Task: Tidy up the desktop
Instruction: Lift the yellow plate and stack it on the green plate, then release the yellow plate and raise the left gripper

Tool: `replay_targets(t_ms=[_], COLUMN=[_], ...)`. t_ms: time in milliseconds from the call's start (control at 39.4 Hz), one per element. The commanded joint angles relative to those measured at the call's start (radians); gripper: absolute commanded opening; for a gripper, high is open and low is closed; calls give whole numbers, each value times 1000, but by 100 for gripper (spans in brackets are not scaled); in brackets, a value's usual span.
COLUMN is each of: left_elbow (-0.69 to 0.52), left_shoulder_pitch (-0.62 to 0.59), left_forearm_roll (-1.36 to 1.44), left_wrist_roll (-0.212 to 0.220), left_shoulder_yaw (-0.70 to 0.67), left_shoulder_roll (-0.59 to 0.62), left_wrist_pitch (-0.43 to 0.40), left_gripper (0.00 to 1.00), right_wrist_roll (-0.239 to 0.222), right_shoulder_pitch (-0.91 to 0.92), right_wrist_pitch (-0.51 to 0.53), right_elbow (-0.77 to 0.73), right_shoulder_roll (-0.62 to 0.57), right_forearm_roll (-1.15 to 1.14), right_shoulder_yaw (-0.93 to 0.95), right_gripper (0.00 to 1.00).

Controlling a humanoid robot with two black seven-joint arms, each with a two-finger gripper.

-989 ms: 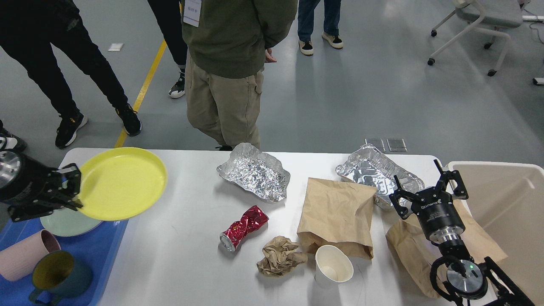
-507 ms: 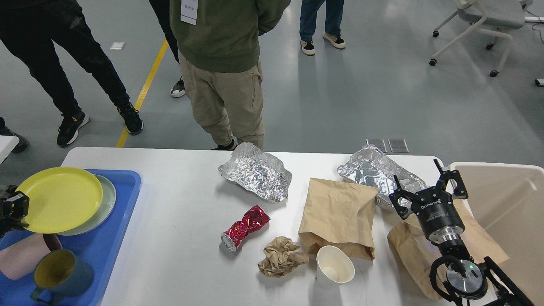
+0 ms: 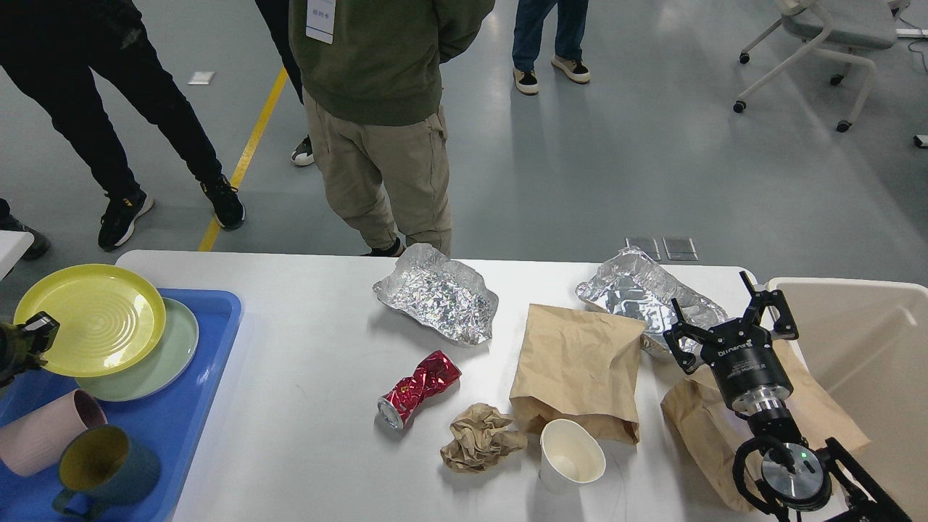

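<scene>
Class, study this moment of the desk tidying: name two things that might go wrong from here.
1. The yellow plate is held off-centre above the green plate, overhanging the blue tray; it may slide when released.
2. The right pincer hovers open among foil and paper bags; it could grab two at once.

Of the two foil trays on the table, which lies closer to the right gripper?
The foil tray at the far right, just beyond the open right gripper. The other foil tray lies left of the paper bag, well away.
</scene>
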Motion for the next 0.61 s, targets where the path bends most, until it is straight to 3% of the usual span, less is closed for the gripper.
replay_targets(t_ms=[0, 203, 304, 330, 406, 457, 507, 558, 583], left_elbow=[-4, -10, -10, -10, -10, -8, -7, -7, -7], left_shoulder_pitch=[13, 19, 19, 19, 19, 19, 19, 17, 16], left_forearm_roll=[5, 5, 5, 5, 5, 5, 5, 5, 5], left_wrist_roll=[7, 20, 18, 16, 15, 7, 7, 6, 6], left_shoulder_yaw=[-25, -49, -51, -51, -57, -61, -61, -61, -61], left_shoulder_roll=[-9, -9, -12, -14, -14, -11, -12, -8, -6], left_wrist_pitch=[-14, -16, -14, -14, -14, -14, -14, -14, -14], left_gripper=[0, 0, 9, 21, 34, 60, 66, 83, 86], right_wrist_roll=[0, 0, 0, 0, 0, 0, 0, 0, 0], right_shoulder_pitch=[0, 0, 0, 0, 1, 1, 1, 0, 0], right_wrist_pitch=[0, 0, 0, 0, 0, 0, 0, 0, 0], right_elbow=[-1, -1, -1, -1, -1, 1, -1, -1, -1], right_shoulder_roll=[1, 1, 1, 1, 1, -1, 1, 1, 1], right_forearm_roll=[0, 0, 0, 0, 0, 0, 0, 0, 0], right_shoulder_yaw=[0, 0, 0, 0, 0, 0, 0, 0, 0], right_gripper=[100, 100, 100, 100, 100, 100, 100, 100, 100])
